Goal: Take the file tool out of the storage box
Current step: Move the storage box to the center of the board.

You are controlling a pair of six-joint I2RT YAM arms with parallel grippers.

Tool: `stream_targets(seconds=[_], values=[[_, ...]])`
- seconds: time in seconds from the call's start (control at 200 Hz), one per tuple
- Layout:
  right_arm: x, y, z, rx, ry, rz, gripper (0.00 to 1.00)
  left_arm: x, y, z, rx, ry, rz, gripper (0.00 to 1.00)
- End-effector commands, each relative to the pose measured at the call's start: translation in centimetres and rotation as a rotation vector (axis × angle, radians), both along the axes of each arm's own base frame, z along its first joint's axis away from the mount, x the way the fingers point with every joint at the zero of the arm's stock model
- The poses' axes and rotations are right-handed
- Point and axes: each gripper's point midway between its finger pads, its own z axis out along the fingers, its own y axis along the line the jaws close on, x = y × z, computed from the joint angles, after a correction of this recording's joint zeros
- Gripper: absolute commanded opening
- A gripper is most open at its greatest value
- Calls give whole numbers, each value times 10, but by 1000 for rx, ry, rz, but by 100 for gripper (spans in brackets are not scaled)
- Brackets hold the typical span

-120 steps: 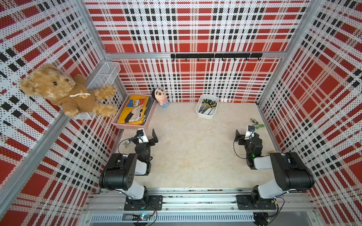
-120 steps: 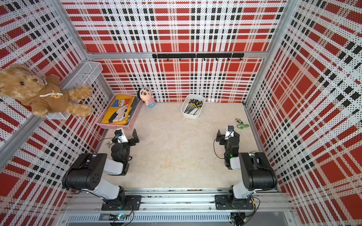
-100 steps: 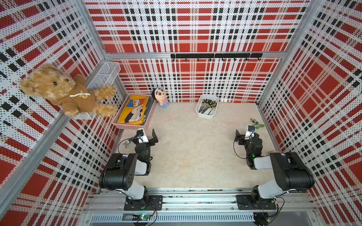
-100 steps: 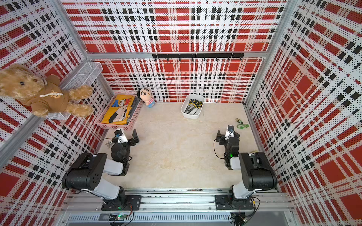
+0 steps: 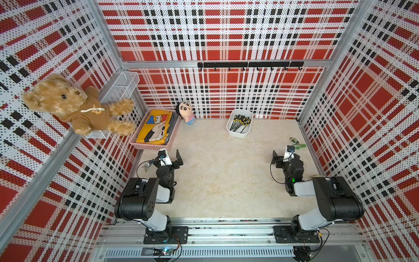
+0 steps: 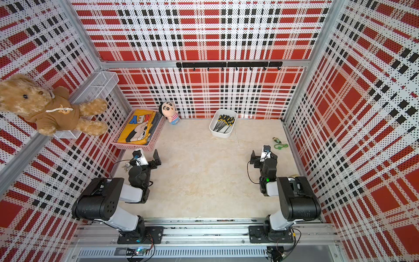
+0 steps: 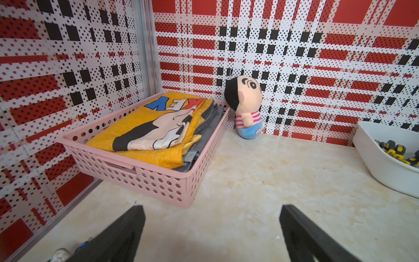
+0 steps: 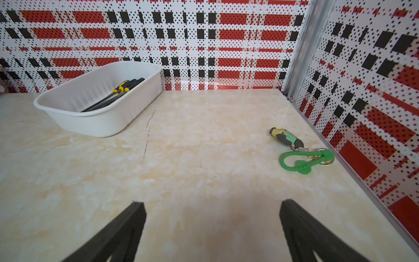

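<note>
The storage box, a white tub, stands at the back of the table near the rear wall. Several file tools with black and yellow handles lie inside it. My right wrist view shows the storage box ahead with the files leaning along its length. My left wrist view catches only a corner of the box. My left gripper and right gripper are both open and empty, low over the table, well short of the box.
A pink basket with folded yellow cloth sits at the back left, a small doll beside it. A green keychain lies by the right wall. A teddy bear hangs in a wire basket on the left wall.
</note>
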Motion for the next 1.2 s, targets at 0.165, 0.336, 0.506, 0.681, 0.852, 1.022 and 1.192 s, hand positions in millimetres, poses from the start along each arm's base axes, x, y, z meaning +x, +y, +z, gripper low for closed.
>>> stream_targets(seconds=[0.165,0.336,0.506,0.681,0.852,1.022,1.192], values=[[83,19,72,77,313,-67,100,60,2,35,9,131,73,100],[126,90,90,169,393,-16,100,90,-15,60,-92,104,7,99],[170,136,65,414,551,13,100,102,-38,57,-195,121,-59,96],[213,143,48,461,581,-36,97,103,-71,48,-235,143,-132,95],[239,136,27,543,581,-35,86,101,-99,34,-224,181,-177,95],[248,130,0,582,608,-28,77,106,-113,29,-228,204,-203,94],[255,136,-4,586,611,11,77,112,-114,25,-236,216,-197,94]])
